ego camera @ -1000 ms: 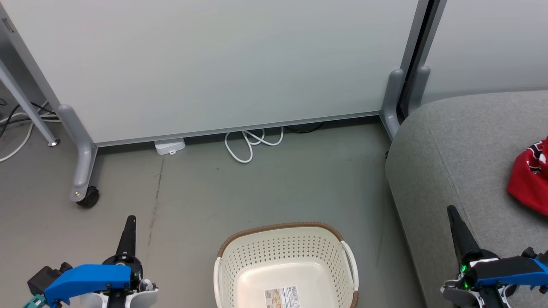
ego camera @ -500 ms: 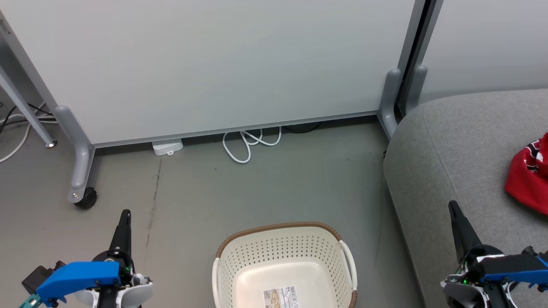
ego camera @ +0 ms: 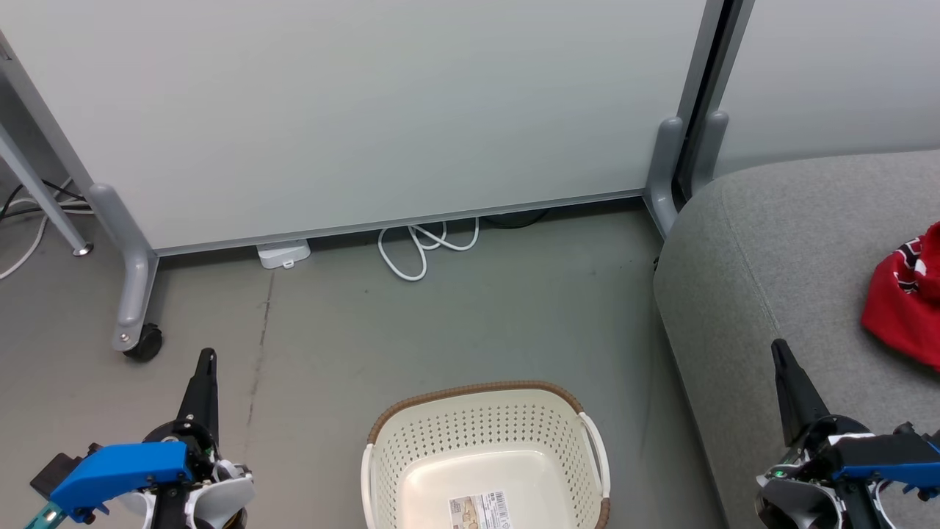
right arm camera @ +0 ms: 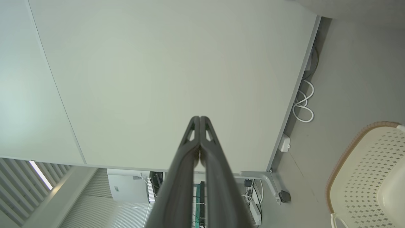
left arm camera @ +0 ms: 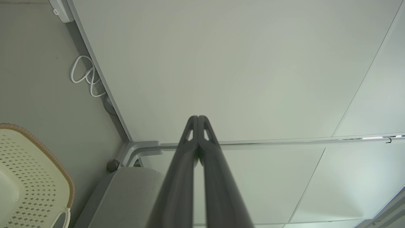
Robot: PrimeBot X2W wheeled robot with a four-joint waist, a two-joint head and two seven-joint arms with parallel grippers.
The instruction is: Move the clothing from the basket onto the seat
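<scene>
Left gripper [ego camera: 208, 358], right gripper [ego camera: 777, 347]: dark fingers [ego camera: 199, 400], blue covers [ego camera: 117, 470] (white housings [ego camera: 224, 498]).

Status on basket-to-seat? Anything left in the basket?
Done: red clothing lies on the seat at the head view's right edge; the visible part of the basket holds just its label sticker. In hand: nothing; left gripper and right gripper have fingers shut and empty. Left: probably nothing, though the basket's near end and part of the clothing are cut off.

Parked low, jaws pressed together.
Holds left gripper [ego camera: 208, 356] at 7 o'clock, right gripper [ego camera: 777, 347] at 5, both pointing toward 12.
</scene>
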